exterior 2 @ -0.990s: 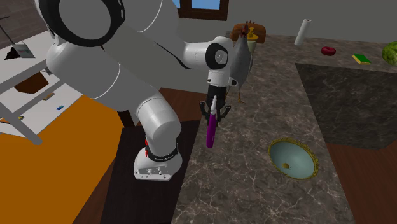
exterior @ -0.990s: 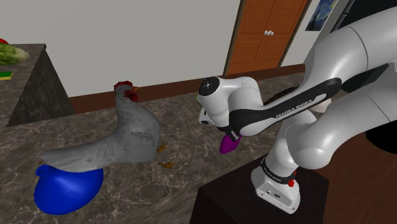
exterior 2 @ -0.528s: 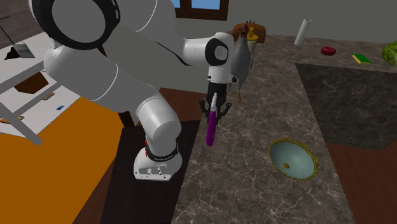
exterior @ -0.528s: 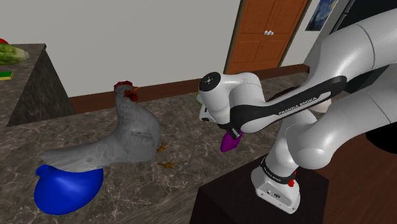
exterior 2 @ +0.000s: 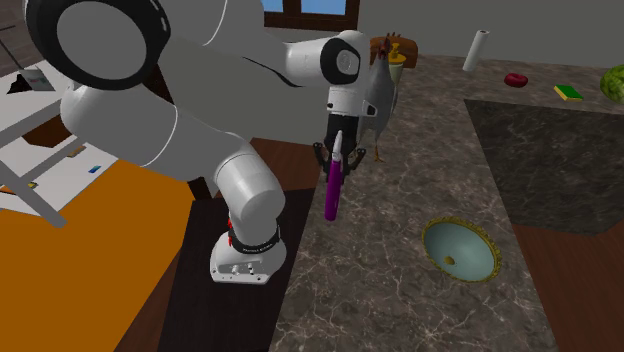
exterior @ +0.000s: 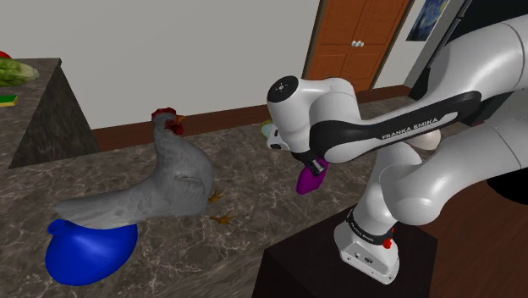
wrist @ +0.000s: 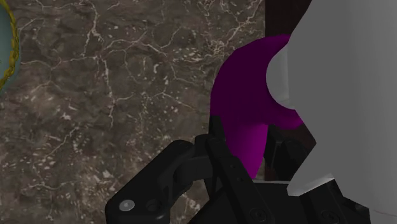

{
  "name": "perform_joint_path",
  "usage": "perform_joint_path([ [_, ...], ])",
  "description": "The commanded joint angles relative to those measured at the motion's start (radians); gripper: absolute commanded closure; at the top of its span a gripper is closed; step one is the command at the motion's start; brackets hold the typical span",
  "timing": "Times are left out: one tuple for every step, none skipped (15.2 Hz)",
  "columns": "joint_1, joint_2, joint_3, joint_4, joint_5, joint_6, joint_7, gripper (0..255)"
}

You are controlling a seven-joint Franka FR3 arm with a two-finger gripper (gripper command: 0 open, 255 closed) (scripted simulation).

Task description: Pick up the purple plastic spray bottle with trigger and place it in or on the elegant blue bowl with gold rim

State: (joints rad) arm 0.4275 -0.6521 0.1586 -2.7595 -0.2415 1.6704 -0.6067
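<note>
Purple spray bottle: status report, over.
Gripper shut on purple spray bottle, hanging above the counter. Gold-rimmed bowl apart, not yet reached. Grey chicken on the counter, off the line to the bowl.

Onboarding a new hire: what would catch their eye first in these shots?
The purple bottle, hanging clamped in the jaws over the marbled counter's edge. Then the grey chicken on the counter at the shoulder view's left, and the gold-rimmed bowl at the second exterior view's lower right.
</note>
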Motion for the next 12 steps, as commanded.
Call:
perform_joint_path([
  [0.000, -0.014, -0.002, 0.018, 0.000, -0.031, -0.011, 255],
  [0.000, -0.021, -0.003, 0.027, 0.000, -0.046, -0.015, 255],
  [0.000, -0.026, -0.003, 0.037, 0.000, -0.061, -0.020, 255],
  [0.000, -0.032, -0.003, 0.047, 0.000, -0.076, -0.025, 255],
  [0.000, -0.037, -0.004, 0.058, 0.000, -0.090, -0.029, 255],
  [0.000, -0.042, -0.004, 0.068, 0.000, -0.105, -0.034, 255],
  [0.000, -0.046, -0.005, 0.079, 0.000, -0.119, -0.038, 255],
  [0.000, -0.050, -0.005, 0.090, 0.000, -0.133, -0.042, 255],
  [0.000, -0.054, -0.005, 0.101, 0.000, -0.148, -0.047, 255],
  [-0.001, -0.057, -0.005, 0.112, -0.001, -0.161, -0.051, 255],
  [-0.001, -0.060, -0.006, 0.123, -0.001, -0.175, -0.055, 255],
  [-0.001, -0.063, -0.006, 0.135, -0.001, -0.189, -0.060, 255],
])
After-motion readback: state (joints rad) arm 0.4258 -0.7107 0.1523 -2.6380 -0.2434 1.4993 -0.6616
